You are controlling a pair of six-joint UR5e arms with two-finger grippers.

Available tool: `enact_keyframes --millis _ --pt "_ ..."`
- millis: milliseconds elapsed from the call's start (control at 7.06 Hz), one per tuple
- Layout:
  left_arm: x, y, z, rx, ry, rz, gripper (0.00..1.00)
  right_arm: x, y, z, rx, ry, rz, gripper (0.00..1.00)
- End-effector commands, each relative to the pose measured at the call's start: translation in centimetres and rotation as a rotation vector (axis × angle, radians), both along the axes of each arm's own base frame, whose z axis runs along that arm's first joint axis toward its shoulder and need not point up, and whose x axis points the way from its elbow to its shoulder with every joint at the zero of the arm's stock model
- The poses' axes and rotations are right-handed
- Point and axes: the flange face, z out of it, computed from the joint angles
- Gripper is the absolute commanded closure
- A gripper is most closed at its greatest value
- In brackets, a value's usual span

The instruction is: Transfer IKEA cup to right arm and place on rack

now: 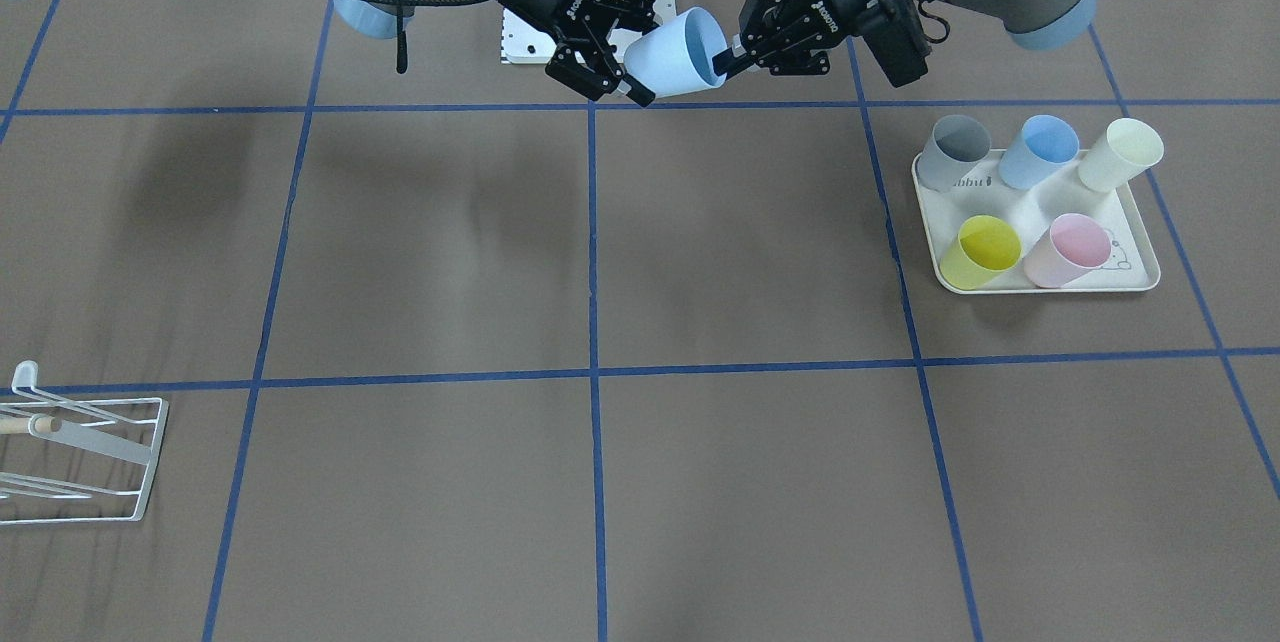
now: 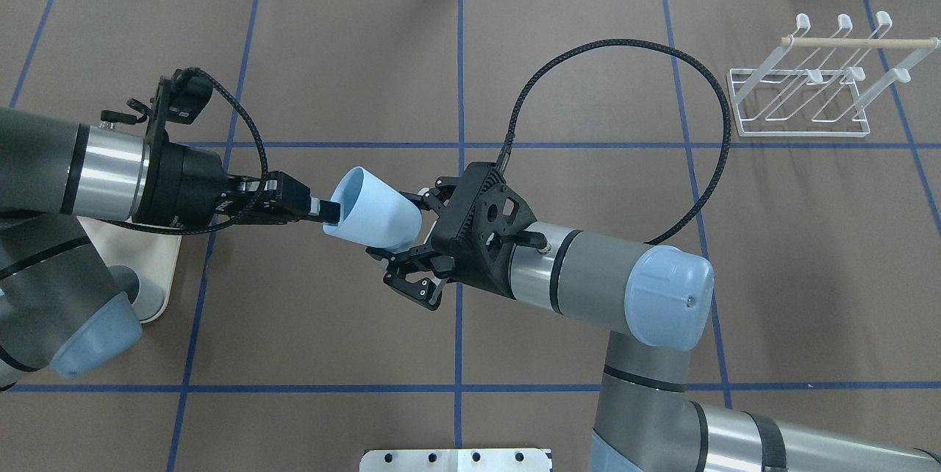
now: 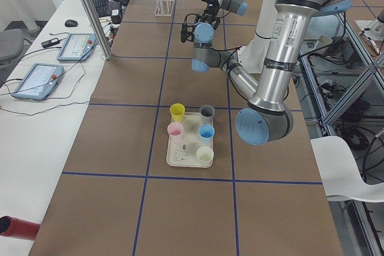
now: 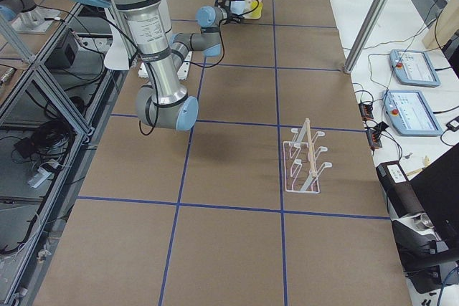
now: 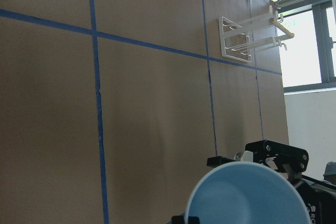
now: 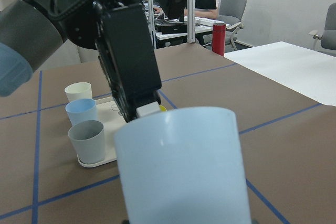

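A light blue cup (image 2: 371, 211) is held on its side in the air above the table's middle. My left gripper (image 2: 328, 212) is shut on its rim, with one finger inside the mouth, as the front-facing view (image 1: 728, 62) also shows. My right gripper (image 2: 409, 241) is open, its jaws spread on either side of the cup's base; I cannot tell whether they touch it. In the right wrist view the cup (image 6: 184, 166) fills the centre. The white wire rack (image 2: 801, 90) with its wooden rod stands on the table far to the right and holds no cup.
A cream tray (image 1: 1130, 272) on my left side holds several cups: grey, blue, cream, yellow and pink. A white mounting plate (image 2: 456, 459) sits at the near table edge. The right arm's black cable (image 2: 662, 53) loops towards the rack.
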Motion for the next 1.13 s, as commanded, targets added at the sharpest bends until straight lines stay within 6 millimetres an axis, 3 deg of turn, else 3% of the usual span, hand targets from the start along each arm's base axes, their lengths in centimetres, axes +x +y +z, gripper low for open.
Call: enact_keyframes --millis 0,142,425,567,708,850,992 --pt "0.0 0.1 -0.1 0.002 0.000 0.009 0.85 0.0 0.0 0.0 0.000 0.000 -0.004 0.56" --pt "-0.3 0.2 -0.6 0.013 0.010 0.005 0.01 0.0 0.0 0.1 0.001 0.002 -0.005 0.59" --pt "-1.8 -0.7 -0.8 0.017 0.009 -0.022 0.00 -0.1 -0.2 1.0 -0.003 0.028 -0.002 0.76" --pt "-3.2 -1.5 1.1 0.041 -0.028 -0.059 0.00 -0.3 -0.4 1.3 -0.007 0.046 -0.007 0.93" --pt "-5.3 -2.1 4.9 0.096 -0.099 -0.103 0.00 -0.1 -1.4 1.6 -0.021 0.093 -0.002 1.00" --pt "-7.6 -2.9 8.2 0.144 -0.170 -0.147 0.00 0.3 -2.6 1.9 -0.030 0.121 0.004 1.00" --pt "-10.2 -3.6 10.9 0.192 -0.250 -0.174 0.00 2.0 -6.0 2.5 -0.059 0.200 0.004 1.00"
